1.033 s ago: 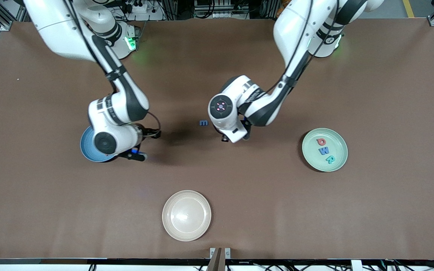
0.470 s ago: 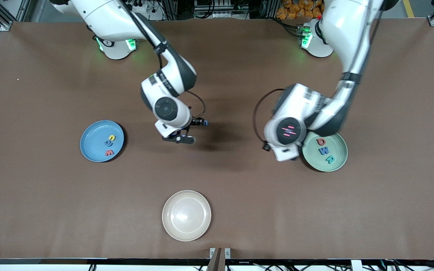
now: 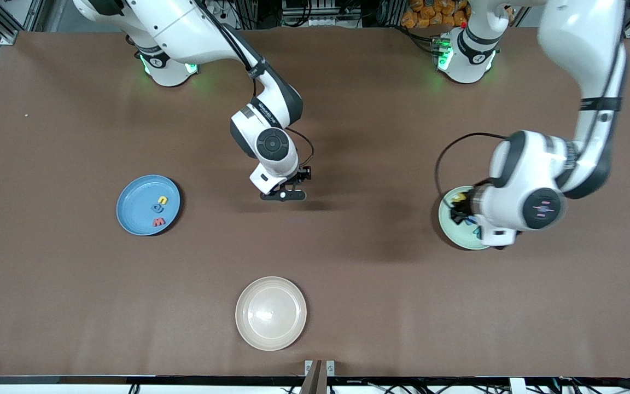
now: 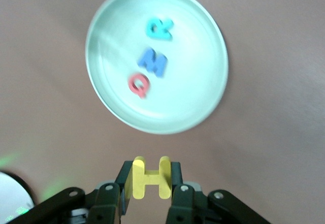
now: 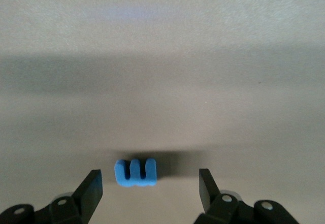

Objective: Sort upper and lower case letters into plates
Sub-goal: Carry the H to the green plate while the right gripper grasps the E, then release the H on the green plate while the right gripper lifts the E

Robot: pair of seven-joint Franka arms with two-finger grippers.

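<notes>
Those letters looked like light, stiff little foam-ish pieces, nothing fragile, but so flat and small that the only sane grab was across the two flat sides, squarely, or they'd tip.

The left gripper [image 4: 147, 196] was doing just that: fingers clamped on the yellow H [image 4: 147, 177], pinched across its uprights, hanging over the mint plate [image 3: 447, 227], arm bent low with the wrist pointing down at it. That plate already had the red Q [image 4: 138, 85], blue M [image 4: 154, 62] and teal R [image 4: 160, 28].

The right gripper [image 5: 150, 191] hovered low over the middle of the surface [image 3: 348, 284], fingers spread wide either side of the blue m [image 5: 136, 172], not touching it. Three letters sat in the blue plate [image 3: 132, 216].
</notes>
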